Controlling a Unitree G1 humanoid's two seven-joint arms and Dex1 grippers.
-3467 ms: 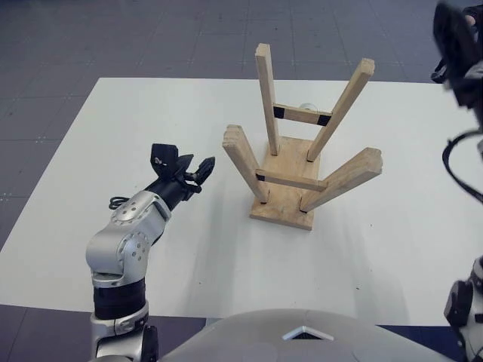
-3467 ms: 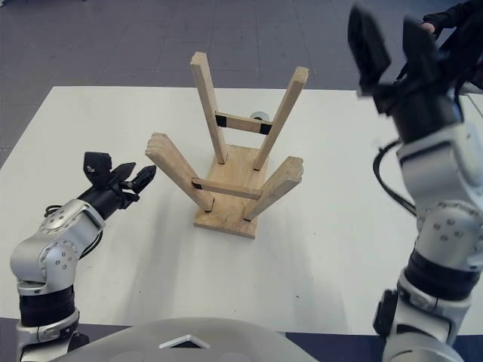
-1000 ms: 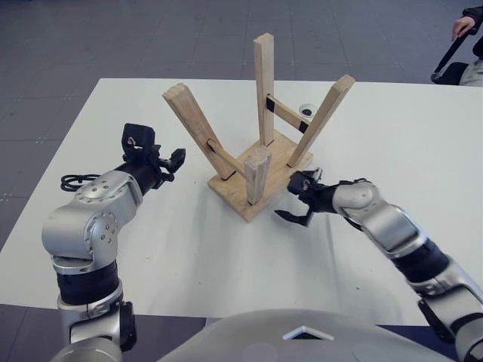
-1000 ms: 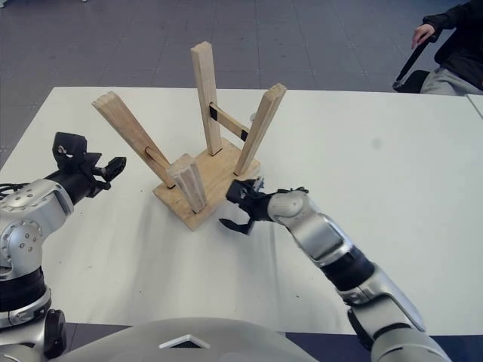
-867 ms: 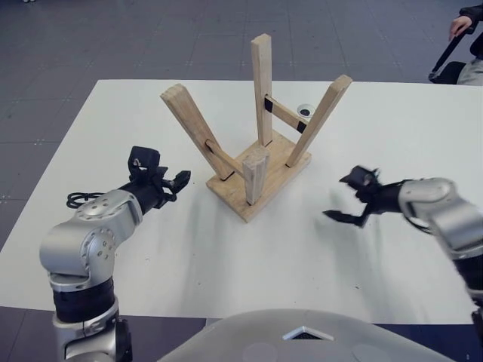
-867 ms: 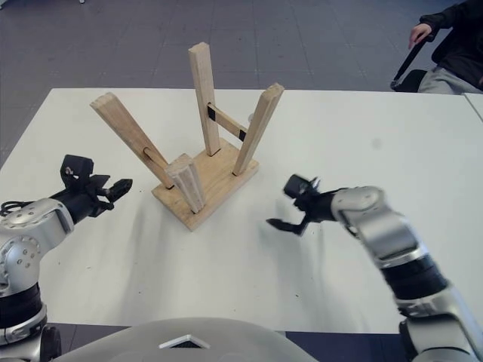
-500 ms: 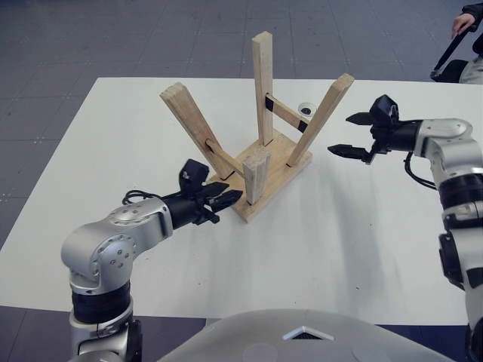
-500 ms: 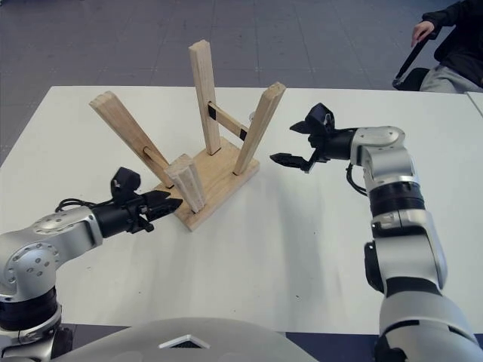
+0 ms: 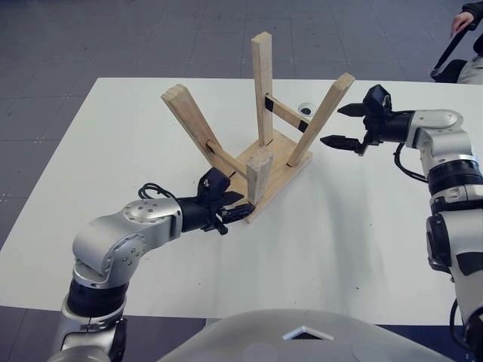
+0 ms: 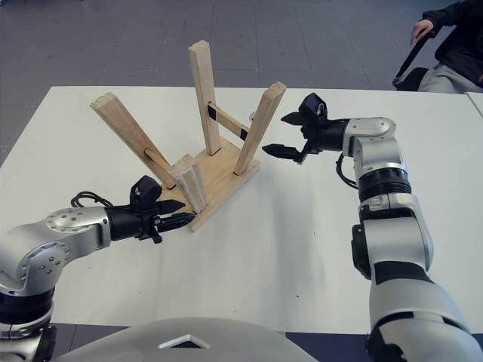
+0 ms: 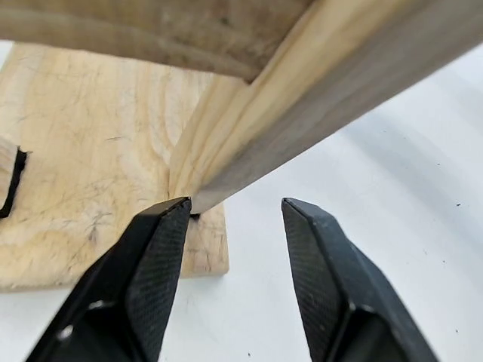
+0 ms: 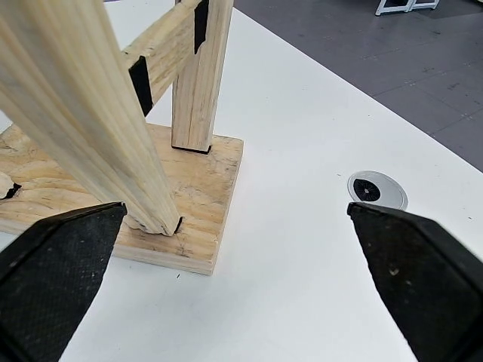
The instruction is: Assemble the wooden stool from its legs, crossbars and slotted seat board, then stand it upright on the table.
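The wooden stool stands upside down, its slotted seat board (image 9: 281, 162) flat on the white table (image 9: 121, 136) and its legs pointing up. Two crossbars (image 9: 285, 115) with black ends join the legs in pairs. My left gripper (image 9: 234, 213) is open at the board's near corner, low over the table. In the left wrist view one finger (image 11: 162, 249) hovers above the foot of the nearest leg (image 11: 302, 113). My right gripper (image 9: 333, 126) is open beside the right-hand leg (image 9: 323, 117), about halfway up it, holding nothing. That leg (image 12: 83, 113) rises close to one finger in the right wrist view.
A round cable grommet (image 9: 305, 109) is set in the table just behind the stool, beyond my right gripper's fingertips. Bare table lies to the left, right and front of the stool. The table's far edge runs just beyond the stool.
The stool was turned earlier and has since stayed put. My left gripper has slid in to the board's near corner. My right gripper has closed in on the right-hand leg.
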